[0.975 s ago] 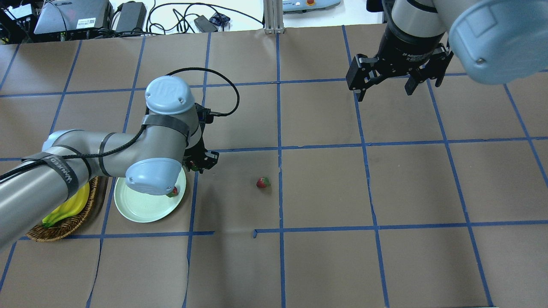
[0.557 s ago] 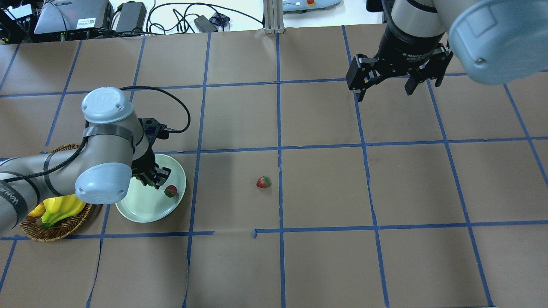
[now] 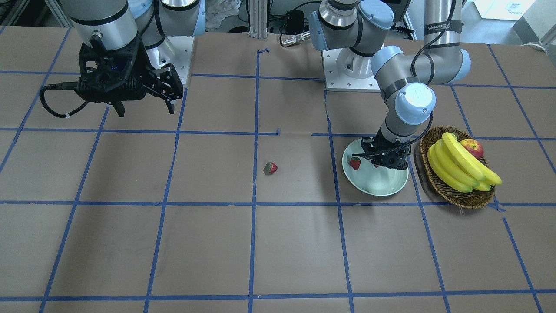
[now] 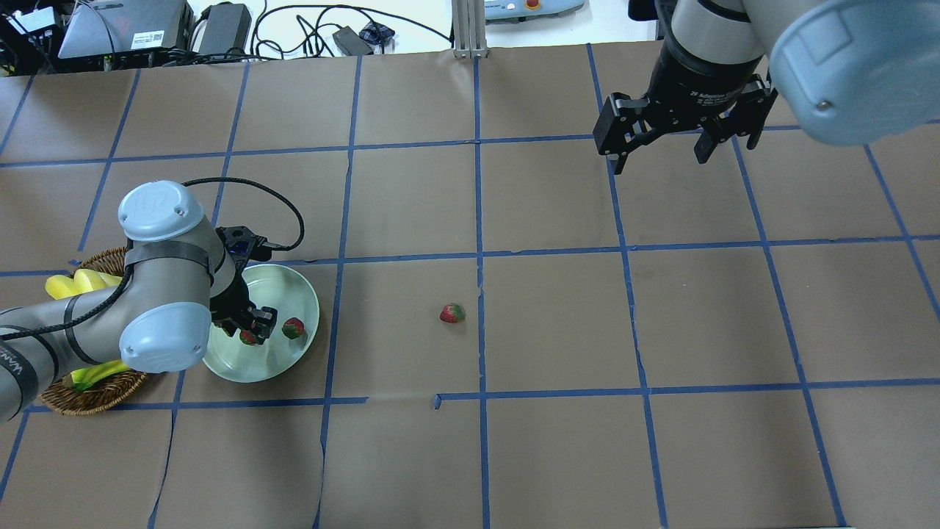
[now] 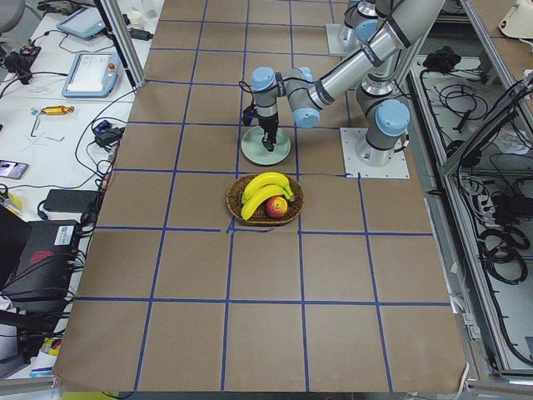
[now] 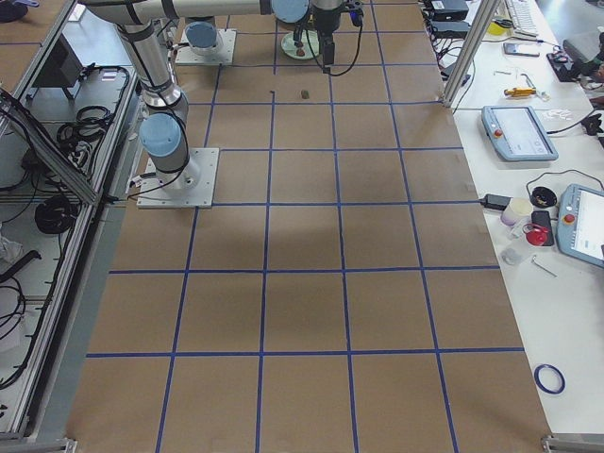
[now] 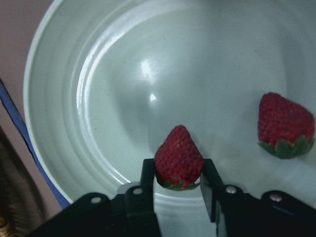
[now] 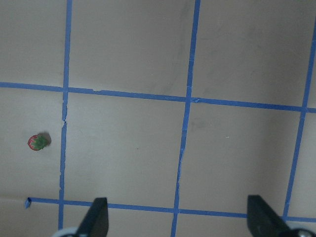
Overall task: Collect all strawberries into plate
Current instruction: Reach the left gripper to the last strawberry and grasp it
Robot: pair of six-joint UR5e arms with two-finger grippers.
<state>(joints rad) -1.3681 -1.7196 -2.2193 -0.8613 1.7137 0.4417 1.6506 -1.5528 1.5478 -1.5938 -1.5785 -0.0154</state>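
Observation:
The pale mint-green plate [image 4: 273,294] sits at the left of the table, also seen in the front view [image 3: 378,186] and the left wrist view [image 7: 118,94]. My left gripper [image 4: 250,329] is low over the plate, shut on a strawberry [image 7: 178,157], which also shows in the overhead view [image 4: 248,337]. A second strawberry [image 4: 294,328] lies on the plate beside it [image 7: 285,126]. A third strawberry [image 4: 452,314] lies on the table mid-way, also seen in the right wrist view [image 8: 37,142]. My right gripper [image 4: 659,158] hangs open and empty, high at the far right.
A brown wicker basket [image 4: 88,397] with bananas [image 3: 460,163] and a red-yellow apple [image 3: 473,147] stands close to the plate's left side. Blue tape lines grid the brown table cover. Cables and equipment lie beyond the far edge.
My left arm has swung left from the plate's far right rim to over the plate's middle, carrying the strawberry. The right arm has not moved.

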